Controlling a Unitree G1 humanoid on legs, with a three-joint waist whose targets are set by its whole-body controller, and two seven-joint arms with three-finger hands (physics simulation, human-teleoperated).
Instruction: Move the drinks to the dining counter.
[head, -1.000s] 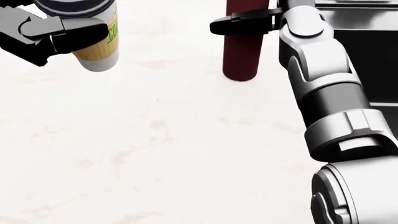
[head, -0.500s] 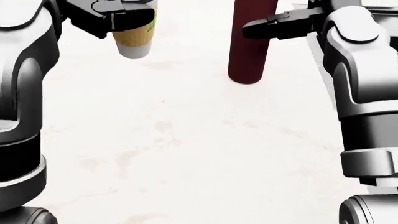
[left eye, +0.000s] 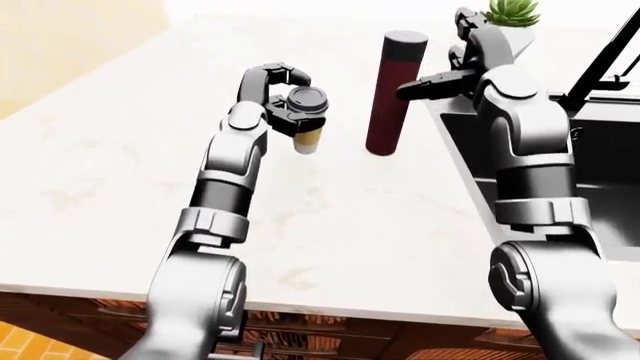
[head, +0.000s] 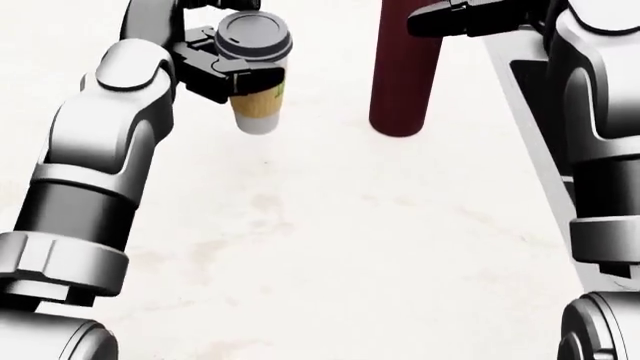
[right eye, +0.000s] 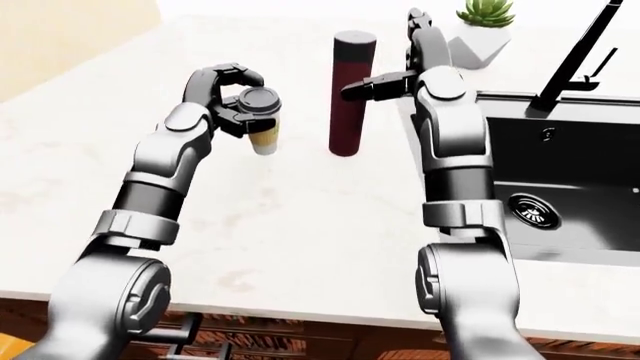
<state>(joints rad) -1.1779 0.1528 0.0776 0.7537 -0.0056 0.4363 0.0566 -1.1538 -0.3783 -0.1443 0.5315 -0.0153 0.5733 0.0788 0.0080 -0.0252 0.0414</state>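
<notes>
Your left hand (left eye: 280, 101) grips the coffee cup (head: 255, 75) clear above the table (left eye: 120, 150). Your right hand (right eye: 385, 81) touches the maroon bottle (right eye: 350, 94), grip unclear; confirm closure before lifting.

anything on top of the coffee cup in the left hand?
A dark lid caps the coffee cup, which the left hand grips just below the rim. The lid covers the opening, so the contents cannot be seen.
</notes>
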